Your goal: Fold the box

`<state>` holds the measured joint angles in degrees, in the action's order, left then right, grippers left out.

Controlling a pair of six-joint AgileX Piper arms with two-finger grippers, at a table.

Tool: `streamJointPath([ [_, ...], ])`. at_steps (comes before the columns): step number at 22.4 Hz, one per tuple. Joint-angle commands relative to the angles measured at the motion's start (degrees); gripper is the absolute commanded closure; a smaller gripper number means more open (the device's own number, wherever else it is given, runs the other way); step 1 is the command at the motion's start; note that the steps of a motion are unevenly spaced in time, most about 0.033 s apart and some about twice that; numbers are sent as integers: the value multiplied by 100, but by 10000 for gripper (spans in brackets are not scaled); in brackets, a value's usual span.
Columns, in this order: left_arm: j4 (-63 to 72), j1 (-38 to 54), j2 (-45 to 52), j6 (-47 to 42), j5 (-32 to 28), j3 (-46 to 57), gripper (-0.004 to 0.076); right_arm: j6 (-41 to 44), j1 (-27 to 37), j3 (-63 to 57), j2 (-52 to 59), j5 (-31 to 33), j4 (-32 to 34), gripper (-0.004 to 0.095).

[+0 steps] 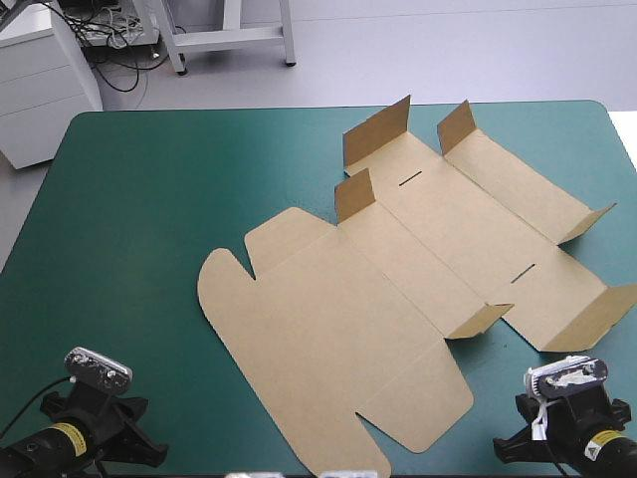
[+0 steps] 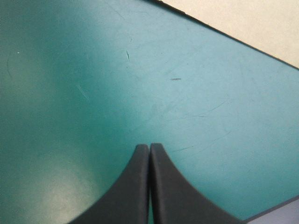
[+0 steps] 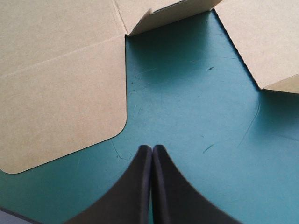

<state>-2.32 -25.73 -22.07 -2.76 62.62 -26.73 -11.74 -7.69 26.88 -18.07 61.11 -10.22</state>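
Holding nothing, left gripper [image 2: 149, 146] and right gripper [image 3: 152, 148] sit pinched together, clear of the box [image 1: 378, 299].

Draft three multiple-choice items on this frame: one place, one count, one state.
1. Where does the box lie on the teal-green cover?
A. centre to right side
B. far left corner
C. wholly off the table

2. How many short dark slits show in the box?
A. none
B. two
C. five

3. How do the jaws of the left gripper and right gripper stand?
A. both open
B. both shut, empty
C. both shut on the box

Key:
1 A, the high view shows the cover's left part bare.
2 B, one near the far flaps, another toward the right edge.
3 B, each wrist view shows one pointed arch over bare cover.
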Motion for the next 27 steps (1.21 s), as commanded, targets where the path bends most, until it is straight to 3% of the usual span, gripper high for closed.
streamJointPath([
  [1,42,-17,-50,-17,-252,-136,756,-9,10,128,-62,-311,-13,931],
  [6,42,-17,-50,-17,-252,-136,756,-21,10,128,-62,-311,-13,927],
  [8,42,-17,-50,-17,-252,-136,756,-41,10,161,-62,-284,-51,876],
  [12,42,-17,-50,-17,-252,-136,756,-41,10,243,-62,-140,-59,585],
  [15,42,-17,-50,-17,-252,-136,756,-28,10,336,-62,-83,-99,283],
  [18,42,-17,-50,-17,-252,-136,756,157,10,398,-62,-71,-211,121],
  [21,42,-17,-50,-17,-252,-136,756,280,10,410,-62,-44,-303,62],
  [27,42,-17,-50,-61,-252,-136,756,1982,10,429,-62,-170,-362,62],
])
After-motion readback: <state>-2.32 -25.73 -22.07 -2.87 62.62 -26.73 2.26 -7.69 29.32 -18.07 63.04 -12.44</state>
